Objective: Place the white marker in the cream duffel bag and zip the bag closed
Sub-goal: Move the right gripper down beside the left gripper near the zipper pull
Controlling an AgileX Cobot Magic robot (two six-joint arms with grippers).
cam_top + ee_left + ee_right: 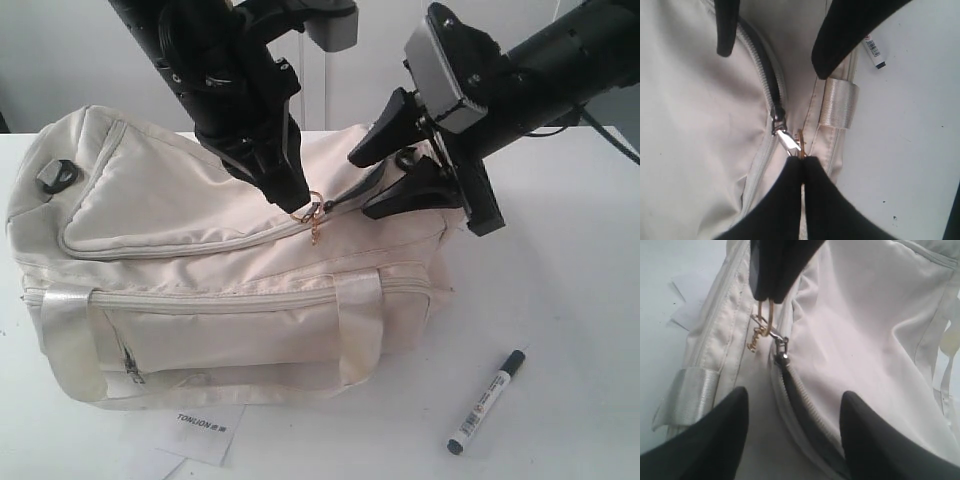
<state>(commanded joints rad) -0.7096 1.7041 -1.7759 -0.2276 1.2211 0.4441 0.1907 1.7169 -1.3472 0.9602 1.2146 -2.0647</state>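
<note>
The cream duffel bag lies on the white table. Its curved top zipper is open for a short stretch at the right end, dark lining showing. My left gripper is shut on the gold ring of the zipper pull, on top of the bag. My right gripper stands open over the bag's right end, its fingers astride the open zipper track. The white marker with black cap lies on the table right of the bag, apart from both grippers.
A white paper tag printed "TONLION" lies at the table's front edge, below the bag. Webbing handles and a zipped front pocket face the front. A black buckle sits at the bag's left end.
</note>
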